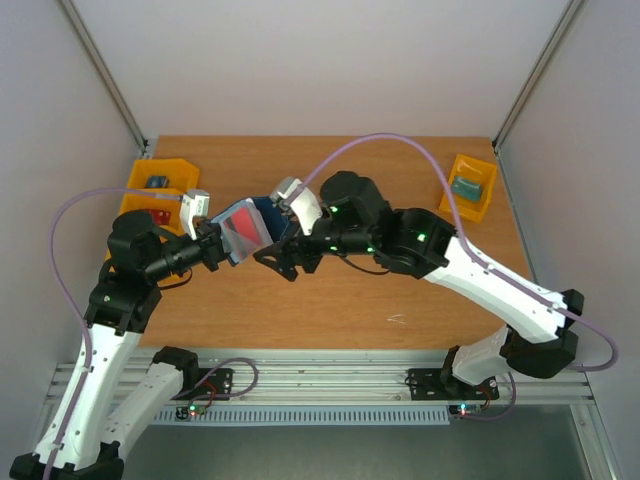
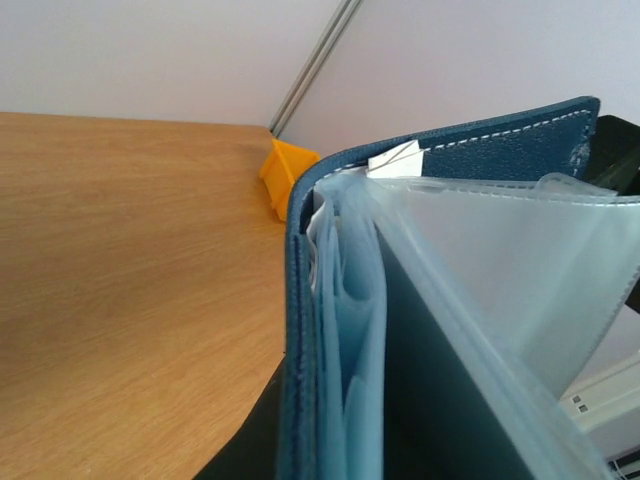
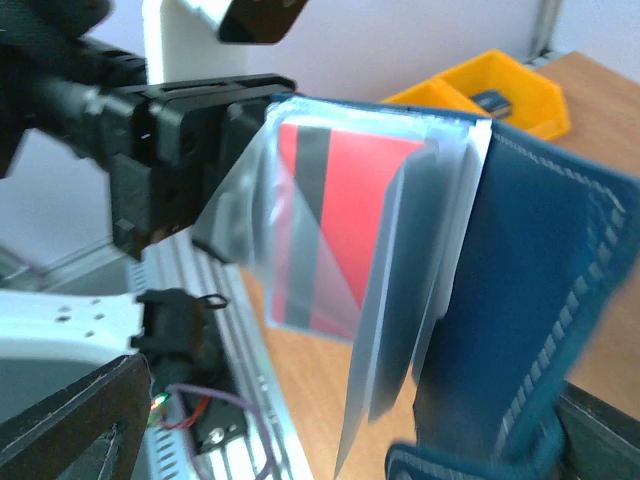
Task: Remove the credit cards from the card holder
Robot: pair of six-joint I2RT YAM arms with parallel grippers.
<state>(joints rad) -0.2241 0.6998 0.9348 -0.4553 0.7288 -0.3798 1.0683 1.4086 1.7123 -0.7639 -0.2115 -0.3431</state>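
- Above the table [image 1: 350, 300], left gripper [image 1: 215, 245] clamps the card holder [image 1: 262, 222] open aloft, exposing a red credit card [image 3: 345, 225] in clear sleeves [image 2: 480, 270].
- Opposite, right gripper [image 1: 283, 258], jaws apart, brackets the navy cover [image 3: 540, 300], likely to pull the card out.

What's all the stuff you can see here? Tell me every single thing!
holder: one, navy blue, held open in the air above the table
card: one showing, red with a dark stripe, inside a clear sleeve
sleeves: several, clear, fanned out of the holder
bins: four, yellow, three at the table's far left, one at its far right, something small in three
table: one, brown wood, under everything
cables: two, purple, one looping from each arm
arms: two, white and black, meeting mid-table
left gripper: black, clamped on the holder
right gripper: black, fingers apart by the holder's cover
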